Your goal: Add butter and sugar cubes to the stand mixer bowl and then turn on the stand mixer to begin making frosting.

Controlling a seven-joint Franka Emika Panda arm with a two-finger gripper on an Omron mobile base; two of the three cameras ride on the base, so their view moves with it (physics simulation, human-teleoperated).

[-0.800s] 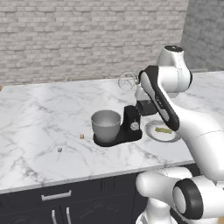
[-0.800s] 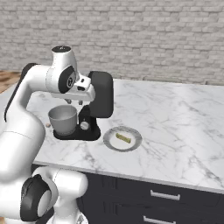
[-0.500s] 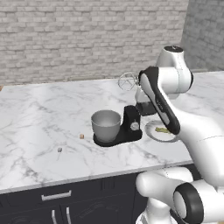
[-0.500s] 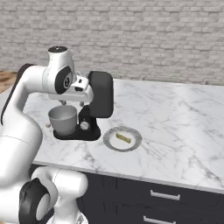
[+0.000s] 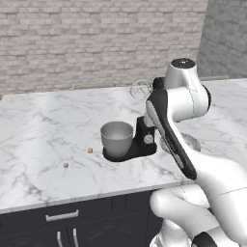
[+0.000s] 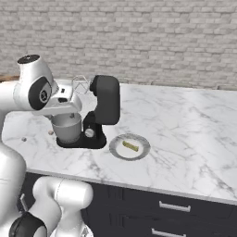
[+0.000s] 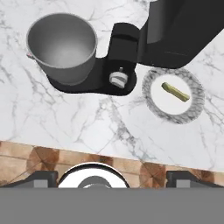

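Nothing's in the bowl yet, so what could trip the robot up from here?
The butter is a thin stick lying flat on a plate, so the open gripper might slide it instead of lifting it. The sugar cubes are tiny and easy to miss or knock away. The bowl sits close under the stand mixer, whose head could be bumped.

The arm has swung lower and toward the left in both base views; its round shoulder-like joint now sits nearer the counter than before. In the left base view the forearm now crosses in front of the grey plate, covering most of it, where earlier the plate lay open to sight; in the right base view the white link now overlaps the rim of the stand mixer bowl, and the wire whisk has come clear of the arm.
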